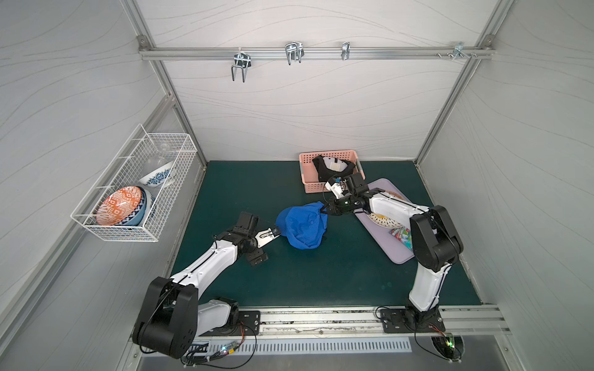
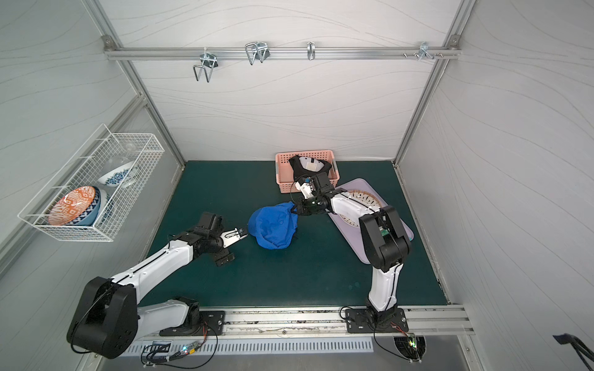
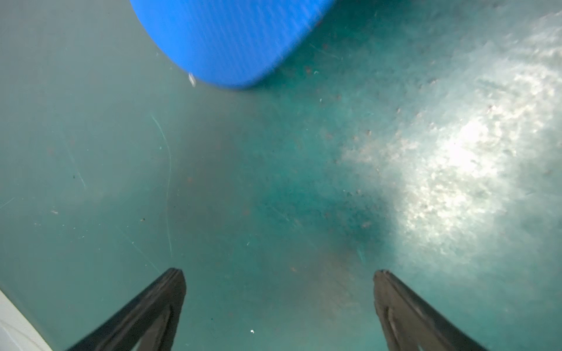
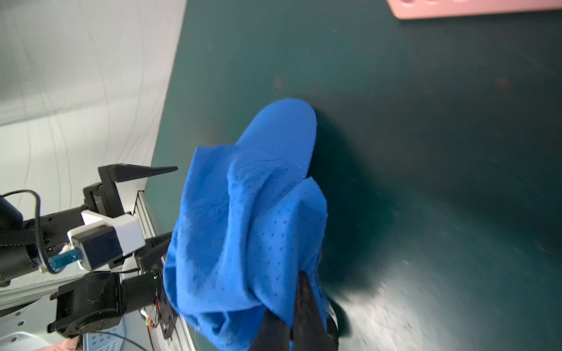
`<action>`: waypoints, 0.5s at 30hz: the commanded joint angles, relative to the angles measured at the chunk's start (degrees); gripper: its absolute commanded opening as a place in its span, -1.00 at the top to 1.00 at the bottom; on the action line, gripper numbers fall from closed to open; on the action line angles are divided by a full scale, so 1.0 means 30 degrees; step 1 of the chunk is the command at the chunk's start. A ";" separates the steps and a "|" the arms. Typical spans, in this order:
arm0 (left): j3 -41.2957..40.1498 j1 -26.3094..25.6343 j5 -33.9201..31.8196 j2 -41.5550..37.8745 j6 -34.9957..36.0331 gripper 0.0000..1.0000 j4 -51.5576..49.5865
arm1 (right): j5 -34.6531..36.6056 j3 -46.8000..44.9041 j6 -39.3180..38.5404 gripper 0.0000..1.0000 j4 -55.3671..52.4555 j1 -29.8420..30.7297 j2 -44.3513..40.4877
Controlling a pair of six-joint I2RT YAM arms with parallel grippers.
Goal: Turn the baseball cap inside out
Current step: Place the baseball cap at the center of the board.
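Crumpled blue cap (image 1: pixel 303 226), fabric pinched by the right end effector (image 1: pixel 323 210); left end effector (image 3: pixel 278 273) spread beside it. Pink basket (image 1: pixel 313 186) beyond holds a black cap (image 1: pixel 321 172).

Enclosure: three white panel walls, the far wall (image 1: pixel 289 112), left wall (image 1: pixel 64 80) and right wall (image 1: pixel 530 160), each marked with faint wavy grey lines and joined by aluminium corner posts (image 1: pixel 175 106). A horizontal aluminium rail (image 1: pixel 321 53) crosses the far wall high up; four metal hooks (image 1: pixel 294 53) hang from it, spaced apart.

Floor: dark green mat (image 1: pixel 321 282), scuffed, with a bright glare patch (image 3: pixel 456 158) in the left wrist view.

Fittings: a white wire basket (image 1: pixel 175 189) is fixed to the left wall and holds patterned bowls (image 1: pixel 120 205).

Near edge: aluminium track (image 1: pixel 321 318), then a slotted grille (image 1: pixel 321 347).

Lighting: even and diffuse.
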 commanded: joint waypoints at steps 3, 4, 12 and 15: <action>0.2793 0.0069 0.3051 -0.0832 -0.3660 -0.95 -0.1230 | -0.1017 0.0659 -0.1088 1.00 -0.3849 -0.0028 0.0986; 0.3643 0.0087 0.4191 -0.1069 -0.4751 -0.93 -0.1734 | -0.1015 0.0578 -0.0969 1.00 -0.3733 0.0085 0.1033; 0.6411 -0.3055 0.7515 -0.1907 -1.1188 -0.71 -0.0733 | 0.1044 -0.1013 0.0091 -0.09 -0.2381 0.0080 -0.0895; 0.7006 -0.5076 0.5863 -0.0891 -1.2392 -0.60 -0.0230 | 0.1920 -0.2387 0.0428 -0.28 -0.1791 -0.0242 -0.2502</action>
